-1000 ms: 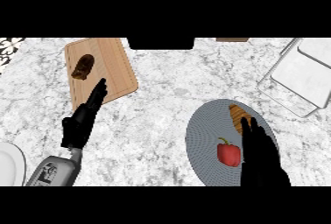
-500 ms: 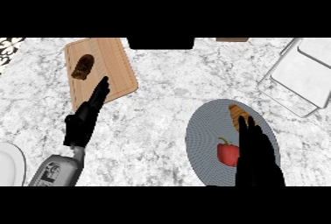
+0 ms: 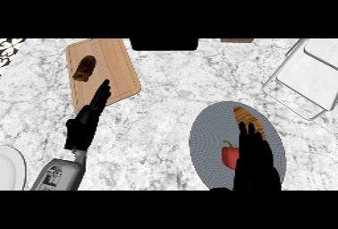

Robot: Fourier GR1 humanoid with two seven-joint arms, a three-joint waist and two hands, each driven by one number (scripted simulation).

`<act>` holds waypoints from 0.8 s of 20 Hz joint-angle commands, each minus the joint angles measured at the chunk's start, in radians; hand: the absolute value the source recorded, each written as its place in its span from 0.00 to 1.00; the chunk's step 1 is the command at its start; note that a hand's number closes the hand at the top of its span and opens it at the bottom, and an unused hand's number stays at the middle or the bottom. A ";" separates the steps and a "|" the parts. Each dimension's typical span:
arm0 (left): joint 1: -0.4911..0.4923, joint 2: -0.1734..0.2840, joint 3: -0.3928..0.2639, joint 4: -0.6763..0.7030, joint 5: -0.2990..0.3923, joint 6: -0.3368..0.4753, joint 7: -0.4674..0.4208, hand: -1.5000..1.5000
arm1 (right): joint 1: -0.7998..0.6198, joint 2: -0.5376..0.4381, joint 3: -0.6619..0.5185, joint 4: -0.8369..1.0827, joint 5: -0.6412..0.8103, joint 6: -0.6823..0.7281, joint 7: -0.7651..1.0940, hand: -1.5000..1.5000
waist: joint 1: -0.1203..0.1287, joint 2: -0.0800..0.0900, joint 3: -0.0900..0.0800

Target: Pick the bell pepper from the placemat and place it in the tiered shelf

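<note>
A red bell pepper (image 3: 229, 156) with a green stem lies on the round grey placemat (image 3: 208, 138) at the lower right. My right hand (image 3: 254, 161) hovers over the mat with straight fingers, covering the pepper's right side. The white tiered shelf (image 3: 305, 76) stands at the right edge, up and right of the mat. My left hand (image 3: 86, 123) rests open at the left, fingers pointing up over the lower corner of a wooden cutting board (image 3: 105, 71).
A dark brown food item (image 3: 84, 68) lies on the cutting board. An orange-brown item (image 3: 246, 117) sits on the mat beyond my right fingertips. A white plate (image 3: 8, 167) shows at the lower left edge. A dark object (image 3: 163, 44) sits at the counter's far edge.
My right hand has slid left over the pepper, hiding more of it. The left hand has stayed nearly still.
</note>
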 commanded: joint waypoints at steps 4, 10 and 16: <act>-0.010 0.039 0.065 -0.057 0.027 -0.084 0.064 0.50 | -0.017 0.007 -0.057 0.032 -0.017 0.032 0.031 0.00 | 0.001 0.000 0.000; 0.069 -0.038 0.032 -0.026 -0.052 -0.038 -0.029 0.50 | 0.035 -0.010 -0.071 0.074 -0.007 -0.047 -0.012 0.00 | -0.001 0.000 0.000; 0.030 -0.060 0.051 -0.026 -0.057 -0.062 0.012 0.50 | -0.016 0.006 -0.104 0.149 -0.004 -0.061 0.003 0.00 | 0.000 0.000 0.000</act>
